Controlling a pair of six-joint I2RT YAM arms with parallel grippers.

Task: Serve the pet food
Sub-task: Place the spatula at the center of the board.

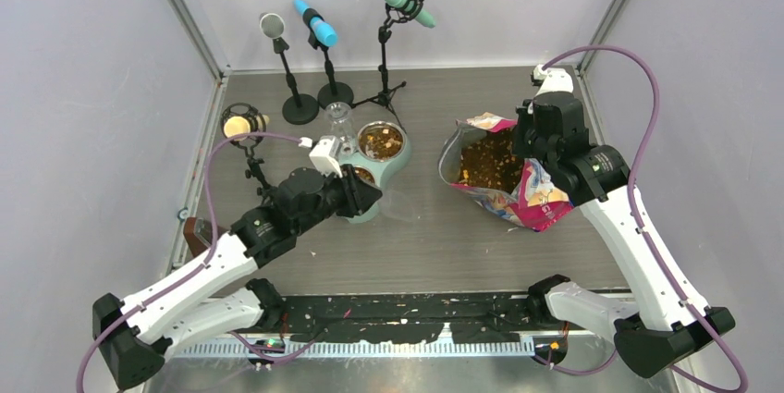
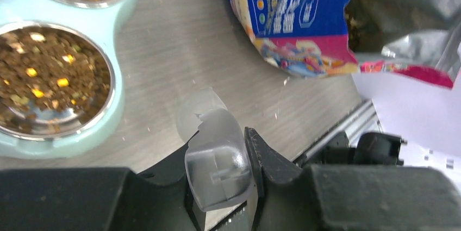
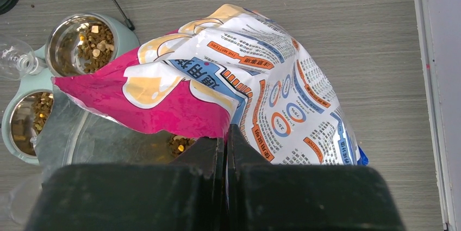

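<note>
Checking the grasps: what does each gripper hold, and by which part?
The left gripper holds the clear scoop by its handle; the right gripper pinches the bag at its open rim.

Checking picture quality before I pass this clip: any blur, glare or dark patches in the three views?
Top external: evenly lit, sharp, soft shadows only. Left wrist: the clear scoop near the lens is blurred; kibble glints. Right wrist: the bag print is sharp, the near fingers a dark featureless mass.
</note>
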